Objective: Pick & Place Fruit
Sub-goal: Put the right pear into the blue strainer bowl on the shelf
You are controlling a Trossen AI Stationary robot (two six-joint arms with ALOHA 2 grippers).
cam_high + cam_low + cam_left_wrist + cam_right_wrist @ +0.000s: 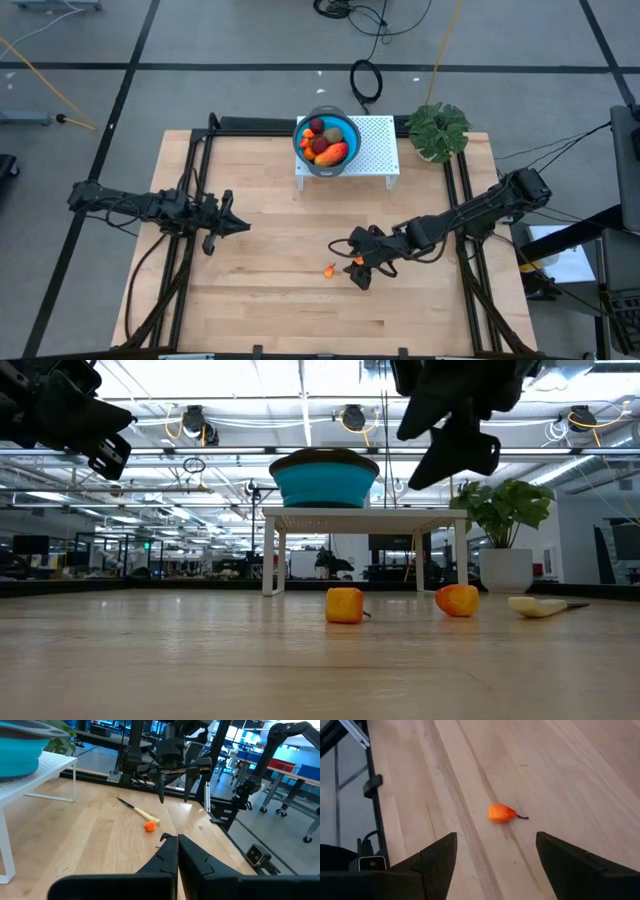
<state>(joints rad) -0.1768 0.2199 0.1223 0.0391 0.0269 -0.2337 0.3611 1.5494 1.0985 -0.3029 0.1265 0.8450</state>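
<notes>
Over the middle-right of the pale wooden counter my right gripper hangs above the boards, its jaws spread wide with nothing between them. Ahead of those jaws a small orange toy fruit bit with a dark stem lies on the wood, apart from both fingers. A second little orange piece rests on the counter close by, just beside the yellow-handled knife. At the far edge, a blue round bowl sits on a white perforated stand, holding the larger toy fruits: dark red balls, brownish-green ovals and a red-orange-yellow piece. A green leafy potted plant stands beside the stand. My left gripper waits over the counter's left side, jaws pressed together and empty.
</notes>
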